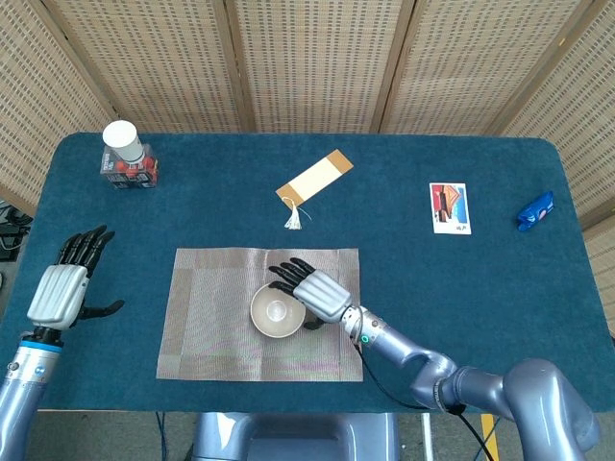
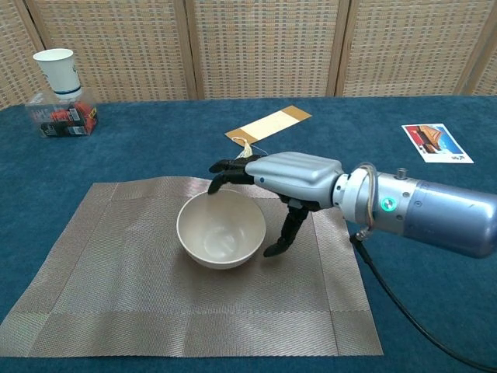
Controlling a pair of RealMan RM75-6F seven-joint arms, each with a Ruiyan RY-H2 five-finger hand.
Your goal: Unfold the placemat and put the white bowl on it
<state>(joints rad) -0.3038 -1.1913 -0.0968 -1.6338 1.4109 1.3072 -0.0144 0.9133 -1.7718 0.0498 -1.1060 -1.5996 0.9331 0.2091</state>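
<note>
The placemat (image 1: 211,327) (image 2: 116,272) lies spread flat on the blue table, near its front edge. The white bowl (image 1: 276,310) (image 2: 221,233) stands upright on the mat, right of its middle. My right hand (image 1: 319,293) (image 2: 295,172) is at the bowl's right rim, with fingers reaching over the far rim and the thumb down along the outer wall. My left hand (image 1: 62,288) hovers over the table left of the mat, fingers spread and holding nothing. The chest view does not show it.
A paper cup (image 1: 122,139) (image 2: 58,66) stands on a small box at the far left corner. A bookmark with a tassel (image 1: 314,178) (image 2: 270,124) lies behind the mat. A picture card (image 1: 449,207) (image 2: 436,143) and a blue wrapper (image 1: 535,210) lie at the right.
</note>
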